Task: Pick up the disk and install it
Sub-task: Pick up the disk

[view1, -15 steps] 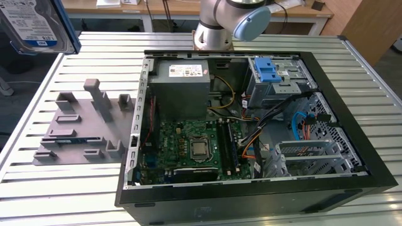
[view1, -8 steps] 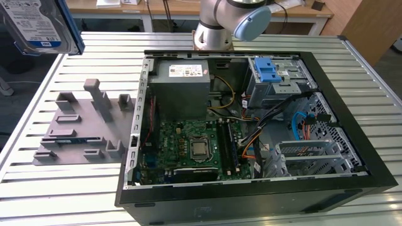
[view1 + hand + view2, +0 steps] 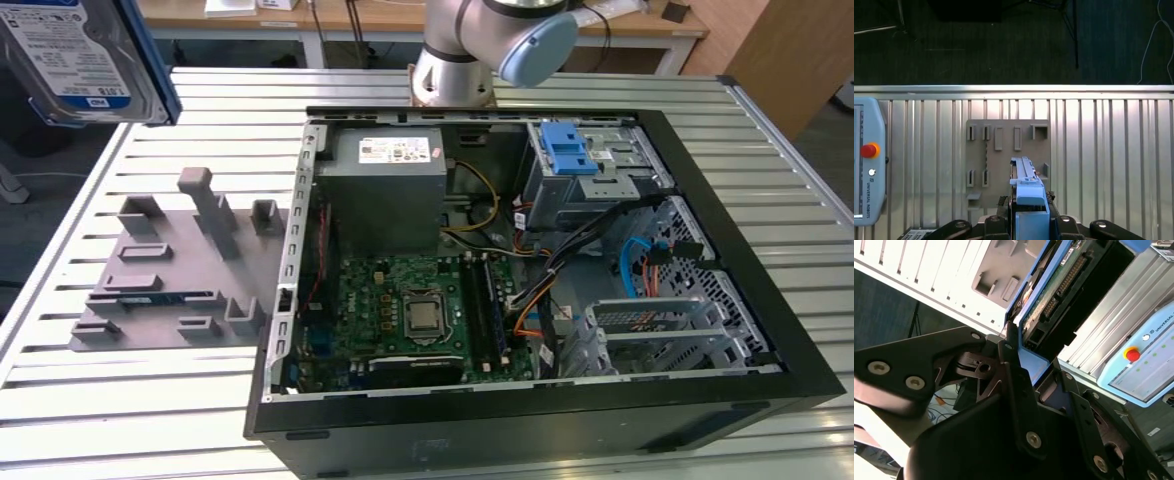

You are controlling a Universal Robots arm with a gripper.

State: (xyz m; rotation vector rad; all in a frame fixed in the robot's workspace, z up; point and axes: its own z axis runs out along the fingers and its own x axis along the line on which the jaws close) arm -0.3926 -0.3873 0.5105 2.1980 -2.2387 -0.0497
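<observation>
While the gripper [image 3: 1029, 206] pinches the disk [image 3: 1029, 190] by its blue rail, the drive hangs above the slatted table [image 3: 1104, 150].
Both black fingers [image 3: 1010, 370] seem pressed against the rail's end. Beneath lies the grey fixture plate [image 3: 1004, 145], with a teach pendant [image 3: 869, 165] on the table. In the exterior view the disk [image 3: 80, 60] sits high at that view's left, well apart from the open computer case [image 3: 534, 270] and its blue-latched drive cage [image 3: 577, 155].

Gripper [image 3: 1030, 209] aloft, jaws clamped tight.
</observation>
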